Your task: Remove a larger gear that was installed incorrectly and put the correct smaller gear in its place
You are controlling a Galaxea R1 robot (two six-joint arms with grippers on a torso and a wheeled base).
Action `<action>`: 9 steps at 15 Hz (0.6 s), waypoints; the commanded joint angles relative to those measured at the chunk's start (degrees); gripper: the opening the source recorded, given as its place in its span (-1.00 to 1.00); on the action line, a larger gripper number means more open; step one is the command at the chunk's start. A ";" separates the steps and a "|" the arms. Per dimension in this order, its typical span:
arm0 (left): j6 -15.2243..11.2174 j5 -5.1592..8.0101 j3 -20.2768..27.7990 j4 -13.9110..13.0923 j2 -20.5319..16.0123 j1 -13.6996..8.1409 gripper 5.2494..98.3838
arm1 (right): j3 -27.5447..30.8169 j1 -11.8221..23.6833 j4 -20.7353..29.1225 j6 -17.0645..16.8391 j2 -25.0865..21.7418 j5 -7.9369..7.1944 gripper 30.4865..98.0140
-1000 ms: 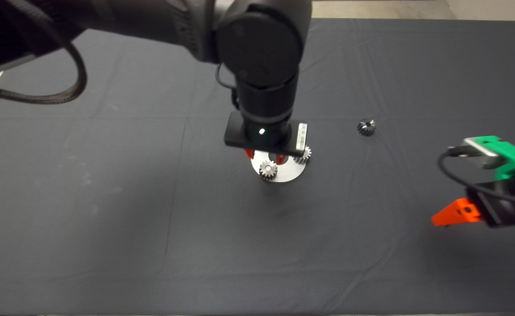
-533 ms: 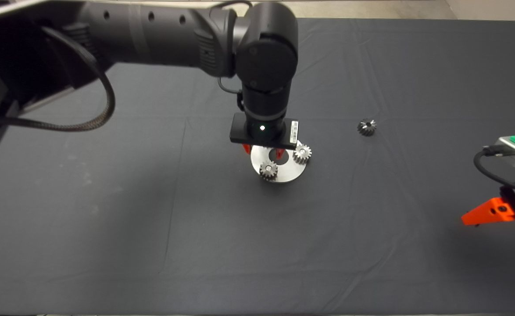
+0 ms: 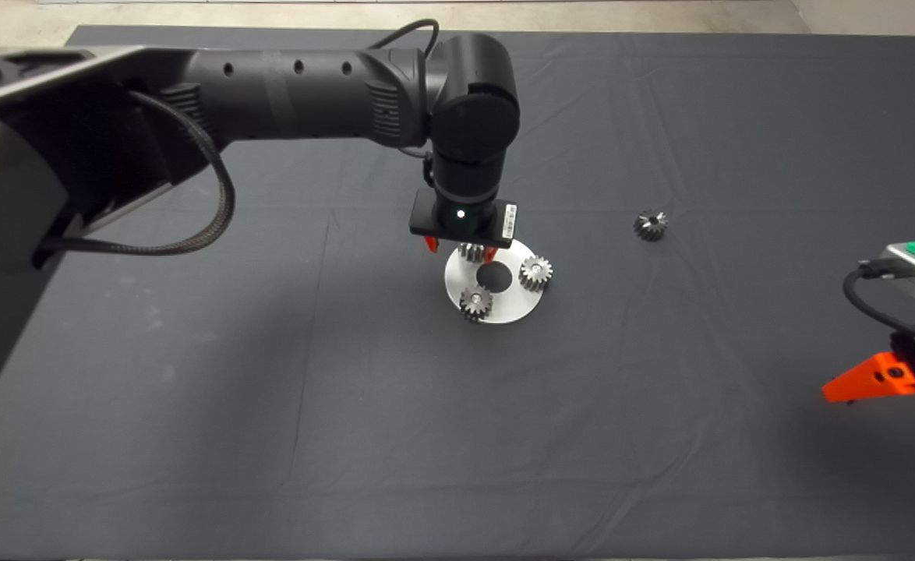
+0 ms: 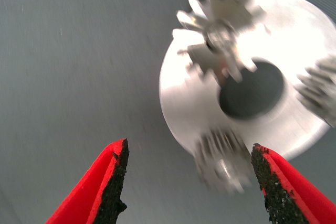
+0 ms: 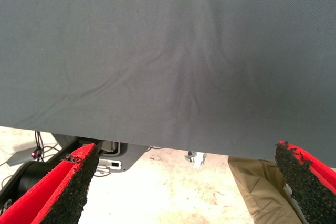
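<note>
Gears: three on the disc (image 3: 514, 304), one (image 3: 650, 226) apart on the mat (image 3: 660, 389).

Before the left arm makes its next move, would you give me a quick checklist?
1. Left gripper open and empty: ok.
2. Left gripper centred on larger gear: not ok; a small gear is lined up between its fingers instead.
3. Smaller gear loose on mat, right of plate: ok.
4. Right gripper away from plate: ok, open at mat's right edge.
5. Larger gear free to lift off: cannot tell.
</note>
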 commanded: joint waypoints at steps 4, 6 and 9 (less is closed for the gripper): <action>3.58 2.21 -3.27 3.03 0.47 0.07 0.28 | -0.32 0.76 1.95 0.11 0.72 -6.07 0.73; 3.88 2.12 -3.36 3.03 0.50 -0.31 0.37 | -0.34 0.64 1.95 0.37 0.72 -6.07 0.73; 3.79 1.58 -3.10 2.76 0.85 -1.39 0.37 | -0.41 0.49 1.87 0.46 0.72 -5.98 0.73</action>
